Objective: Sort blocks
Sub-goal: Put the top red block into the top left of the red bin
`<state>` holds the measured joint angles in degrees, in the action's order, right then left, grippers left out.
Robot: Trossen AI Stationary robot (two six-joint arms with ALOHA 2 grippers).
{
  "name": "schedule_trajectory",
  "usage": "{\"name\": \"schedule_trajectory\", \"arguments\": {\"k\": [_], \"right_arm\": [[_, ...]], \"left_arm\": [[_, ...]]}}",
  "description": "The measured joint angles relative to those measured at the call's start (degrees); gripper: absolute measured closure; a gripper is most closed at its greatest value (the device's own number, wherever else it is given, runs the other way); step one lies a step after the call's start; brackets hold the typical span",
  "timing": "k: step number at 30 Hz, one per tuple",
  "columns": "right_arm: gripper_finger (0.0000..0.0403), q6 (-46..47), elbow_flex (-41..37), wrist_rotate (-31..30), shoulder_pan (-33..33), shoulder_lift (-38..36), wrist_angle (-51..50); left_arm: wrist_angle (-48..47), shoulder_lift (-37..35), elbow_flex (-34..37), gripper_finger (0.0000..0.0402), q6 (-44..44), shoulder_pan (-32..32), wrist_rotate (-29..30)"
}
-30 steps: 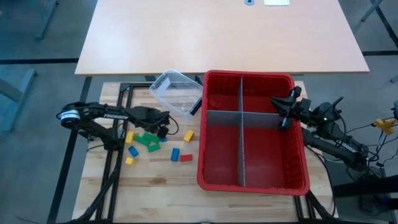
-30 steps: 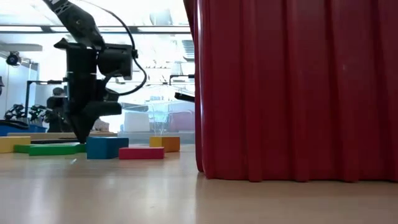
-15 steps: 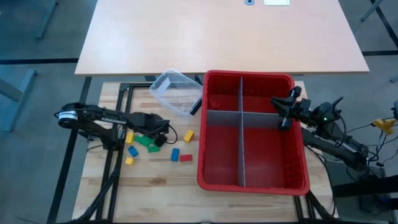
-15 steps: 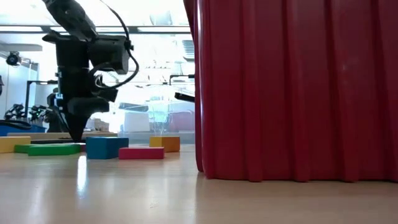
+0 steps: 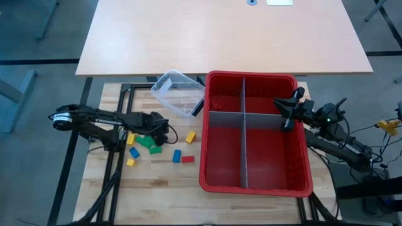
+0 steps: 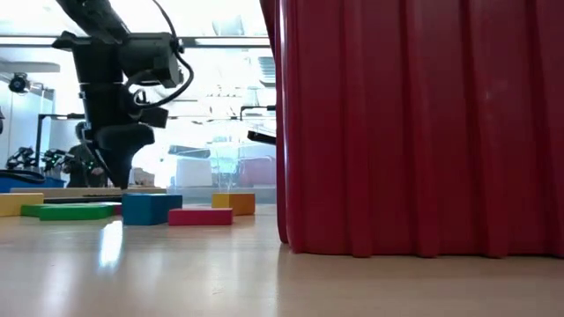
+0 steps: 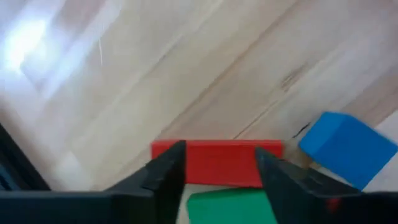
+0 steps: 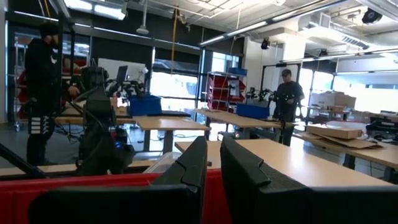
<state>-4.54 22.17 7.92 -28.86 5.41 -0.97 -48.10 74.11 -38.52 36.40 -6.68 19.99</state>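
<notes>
Bin [image 5: 254,182], red and by far the biggest thing on the wooden table [image 5: 163,179], sat on the table's right half, split by grey dividers [image 5: 244,119] into four compartments. Its near wall filled the right half of the low view. A clear plastic tub [image 5: 178,93] lay tipped just off the bin's upper left corner.

The right gripper [image 5: 287,118] hung over the bin's upper right compartment, its fingers [image 8: 193,163] drawn nearly together with nothing between them.

The left gripper [image 5: 164,133] was low over the blocks [image 5: 151,145], which lay scattered on the table to the left of the bin: green bars, blue and yellow cubes, a red bar [image 5: 187,159] nearest the bin. In the left wrist view its fingers [image 7: 166,171] stood parted, released, framing a red block [image 7: 217,162] that lay on the wood, with a green block [image 7: 230,206] just below and a blue cube [image 7: 346,148] beside it. Neither finger visibly pressed on the red block. In the low view the gripper [image 6: 119,172] pointed down just above the table.
</notes>
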Motion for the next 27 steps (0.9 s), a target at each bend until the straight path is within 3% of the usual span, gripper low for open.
{"name": "schedule_trajectory", "arguments": {"k": [4,8,18,27], "right_arm": [[0.0375,0.0,0.0,0.0,0.0,0.0,0.0],[0.0374,0.0,0.0,0.0,0.0,0.0,0.0],[0.0373,0.1,0.0,0.0,0.0,0.0,0.0],[0.0373,0.0,0.0,0.0,0.0,0.0,0.0]], "left_arm": [[-1.3,0.5,0.0,0.0172,-9.0,0.0,0.0],[-3.9,0.8,0.0,0.0147,-12.9,0.0,0.0],[-3.5,2.6,-0.1,0.0161,-14.0,0.0,-2.2],[-1.0,11.4,-0.5,0.0166,-17.5,0.1,-6.3]]}}
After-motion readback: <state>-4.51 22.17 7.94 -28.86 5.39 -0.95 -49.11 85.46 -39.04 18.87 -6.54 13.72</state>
